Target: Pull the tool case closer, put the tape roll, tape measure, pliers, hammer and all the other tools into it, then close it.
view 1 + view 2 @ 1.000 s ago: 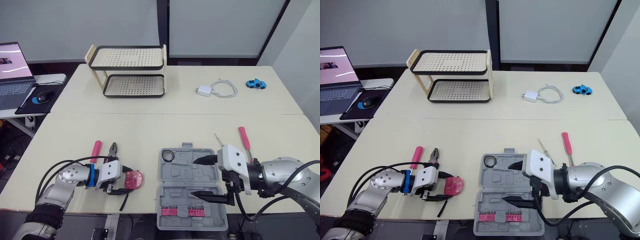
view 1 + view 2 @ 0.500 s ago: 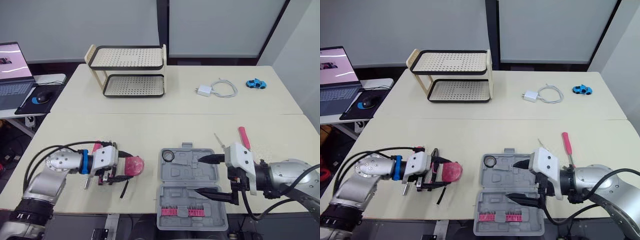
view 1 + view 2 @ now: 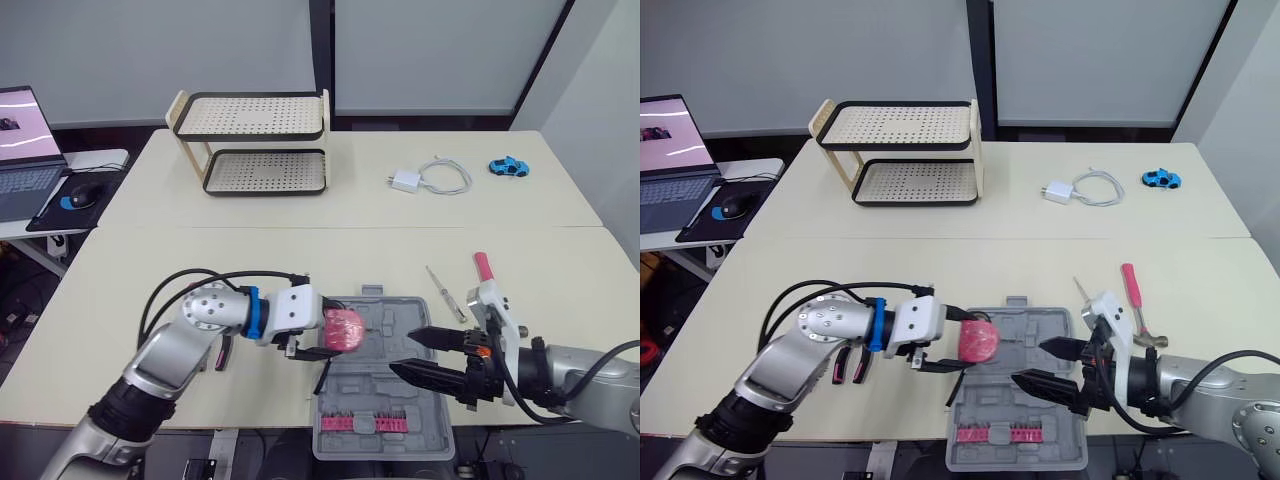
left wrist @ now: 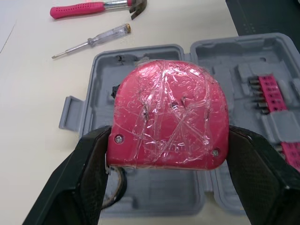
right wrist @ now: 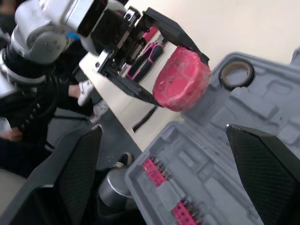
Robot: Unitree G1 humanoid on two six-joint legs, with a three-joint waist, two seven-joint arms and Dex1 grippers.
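The left gripper (image 3: pixel 336 332) pinches the pink plastic tape measure wrapped in clear film (image 4: pixel 168 115) above the left part of the open grey plastic tool case (image 3: pixel 355 390). The right gripper (image 3: pixel 402 352) hangs spread over the case. If released here, the measure may land on the dark tape roll (image 5: pixel 236 75) or tip over the rim. I count one measure, one roll, one pink-handled pliers (image 3: pixel 850 365), one pink-handled hammer (image 3: pixel 480 272), one clear-handled screwdriver (image 3: pixel 445 293)

legible text: none | tape measure (image 4: pixel 168 117): no readable label | laptop screen (image 3: pixel 22 110): content too small to read
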